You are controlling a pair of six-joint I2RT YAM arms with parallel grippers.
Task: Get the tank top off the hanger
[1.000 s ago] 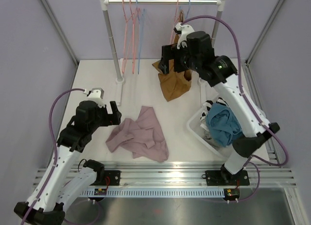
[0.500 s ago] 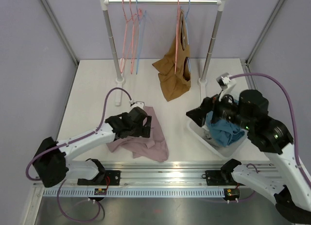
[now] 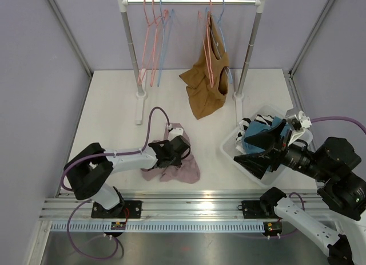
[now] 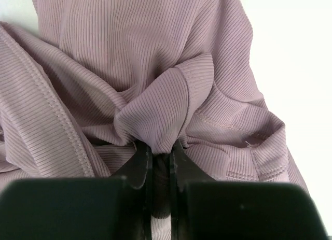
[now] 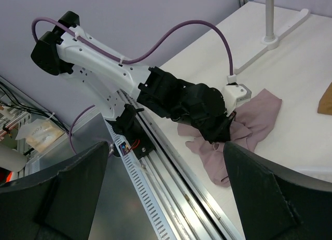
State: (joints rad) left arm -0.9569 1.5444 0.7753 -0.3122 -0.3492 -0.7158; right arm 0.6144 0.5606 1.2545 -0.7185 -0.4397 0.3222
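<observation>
Left arm stretched low, left end effector [image 4: 160, 146] clamped on pink garment [image 4: 155, 69]; right end effector [image 3: 245, 150] raised, jaws spread wide.

my brown tank top [image 3: 200, 96] hangs on the blue hanger [image 3: 209, 42], upper centre of the overhead frame, its crumpled hem slumped on the counter [image 3: 114, 105].

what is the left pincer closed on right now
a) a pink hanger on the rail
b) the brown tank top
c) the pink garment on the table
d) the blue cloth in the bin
C: in the left wrist view the left pincer is shut on a raised fold of the pink garment, while the brown tank top hangs from the rail, away from both arms.
</observation>
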